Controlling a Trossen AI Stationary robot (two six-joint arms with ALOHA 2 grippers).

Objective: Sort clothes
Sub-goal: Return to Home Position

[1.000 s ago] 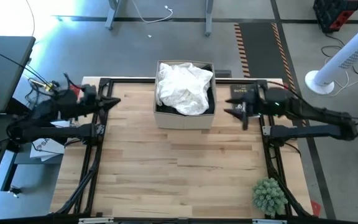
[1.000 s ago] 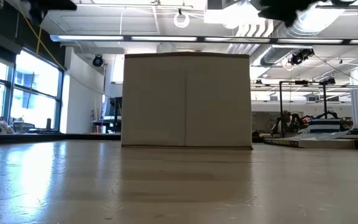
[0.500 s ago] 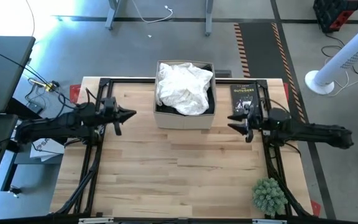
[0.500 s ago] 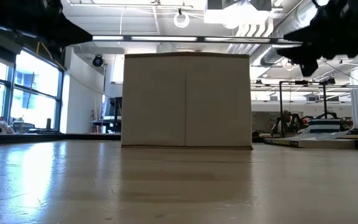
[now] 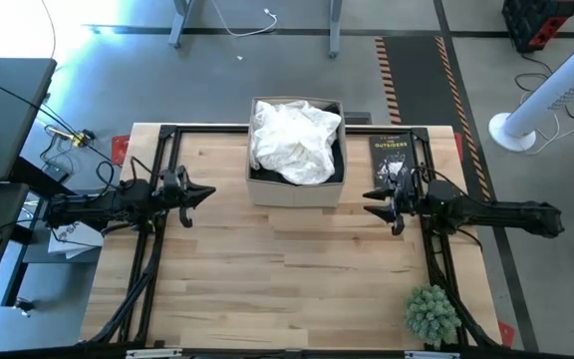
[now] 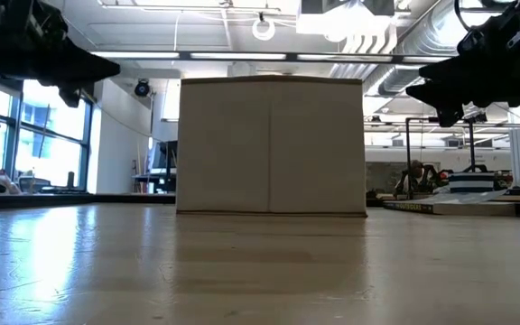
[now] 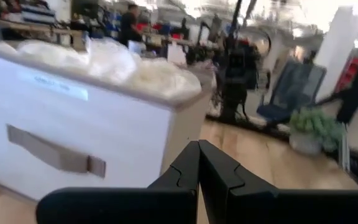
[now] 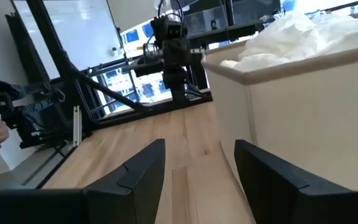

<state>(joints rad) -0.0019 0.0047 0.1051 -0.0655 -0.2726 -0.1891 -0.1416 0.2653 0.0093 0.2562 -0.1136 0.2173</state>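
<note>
Lowered on either side of box (image 5: 292, 192) since earlier: left claw (image 7: 199, 150) pressed together, right claw (image 8: 199, 149) spread, both empty. Clothes (image 5: 292, 140) heaped inside box. Retract level above desk (image 5: 287, 269), clear of book (image 5: 389, 155).

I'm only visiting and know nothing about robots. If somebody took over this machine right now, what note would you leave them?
Left end effector: shut, empty, raised above the table, left of the box.
Right end effector: open, empty, raised to the right of the box, near the black book.
Clothes: a white garment is heaped in the box at the table's far edge. No other clothes are in view.
Done: the sorting looks finished.
Left: probably only parking both arms.
</note>
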